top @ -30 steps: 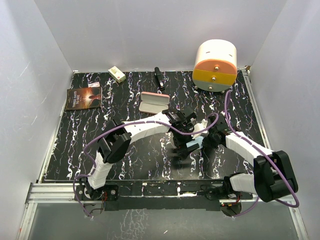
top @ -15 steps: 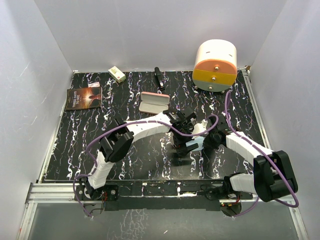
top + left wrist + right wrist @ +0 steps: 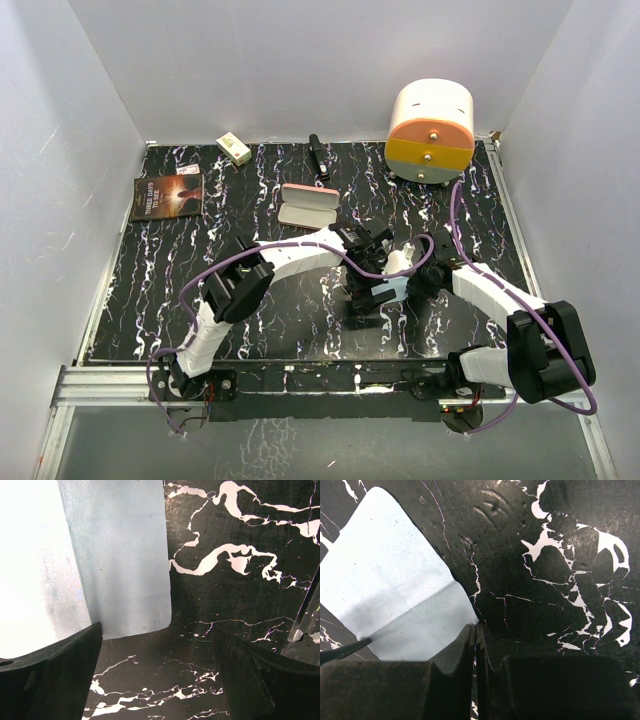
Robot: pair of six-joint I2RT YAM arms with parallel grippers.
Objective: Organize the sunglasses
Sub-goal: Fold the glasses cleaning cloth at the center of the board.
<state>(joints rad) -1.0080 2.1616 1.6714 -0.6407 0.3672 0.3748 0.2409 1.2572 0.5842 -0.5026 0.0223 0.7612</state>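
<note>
1. black marble-look tabletop with white veins point(image 3: 140, 290) is carrying everything, and at its far left a dark rectangular paperback book point(image 3: 166, 195) is lying flat.
2. a small cream cardboard box point(image 3: 233, 150) is sitting near the back edge. to its right a slim black stick-shaped object point(image 3: 317, 157) is lying, too small to identify.
3. a pink oblong glasses case point(image 3: 307, 205) is lying open near the middle of the table, just behind the left arm's white forearm.
4. the left gripper point(image 3: 157, 630) is hanging low over the table with its jaws spread wide, holding nothing. in its wrist view one finger is overlapping the edge of a light blue square cloth point(image 3: 120, 555) that is lying flat, and the other finger is sitting over bare marble.
5. the thin dark-framed sunglasses point(image 3: 306, 630) are showing only as a glossy sliver with a greenish glint at the right edge of the left wrist view. they are lying on the table beyond the outer finger, apart from the cloth. from above i cannot pick them out against the dark grippers.
6. the right gripper point(image 3: 475, 630) is pointing down with its fingers pressed together. their tips are meeting the cloth's near corner, and i cannot tell whether any fabric is being pinched.
7. a round white cabinet with an orange and a yellow drawer point(image 3: 431, 120) is standing at the back right.
</note>
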